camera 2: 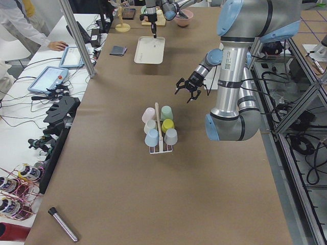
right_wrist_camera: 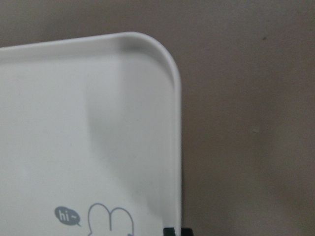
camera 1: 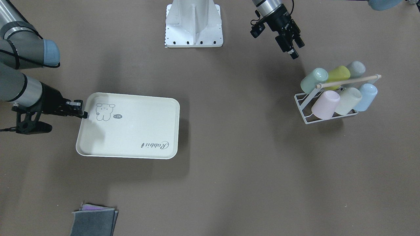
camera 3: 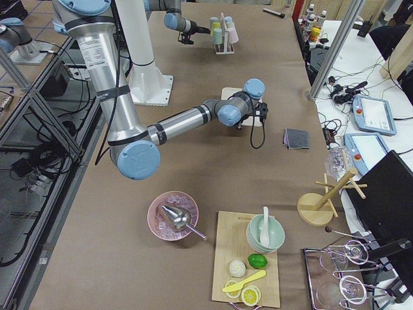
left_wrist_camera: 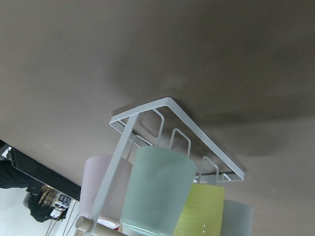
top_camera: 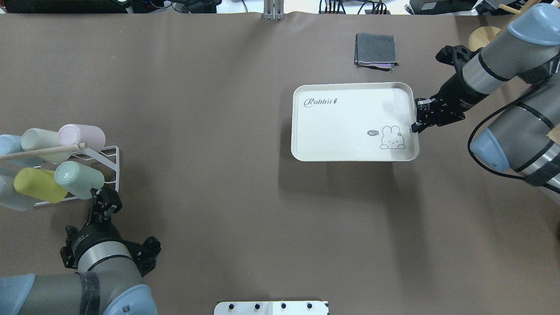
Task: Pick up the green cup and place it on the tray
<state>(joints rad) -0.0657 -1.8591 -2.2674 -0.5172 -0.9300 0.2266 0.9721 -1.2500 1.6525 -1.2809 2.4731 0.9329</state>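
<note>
From my remote station: the left pincer [top_camera: 99, 193] hovers just short of the wire rack [top_camera: 111, 162] at its end of the desk [top_camera: 218, 183], jaws apart and holding nothing. The green cup [top_camera: 78, 179] sits straight ahead of it, tilted on the rack's nearest corner and not yet touched. A yellow cup [top_camera: 37, 184] lies just beyond the green one and seems to touch its side. A pink cup [top_camera: 83, 133] rests on the other side of the wooden rod [top_camera: 39, 152].

Far across the desk from this pincer lies the tray [top_camera: 345, 135], with nothing on it. The right pincer [top_camera: 415, 127] is at the tray's short edge, by the drawn animal. As best I can judge from the wrist view, its jaws are together on the rim.

The step in hand, as I read it, is the approach and grasp. To do it well I would line the jaws up across the green cup's body, with one finger on its free outer side. The other finger has to slip into the narrow space by the yellow cup without nudging it. I would close only once the cup sits deep between the fingers. Then I would draw it off along its own tilt, so that it does not drag on the wire. It should be well above the rod before I swing it towards the tray.
</note>
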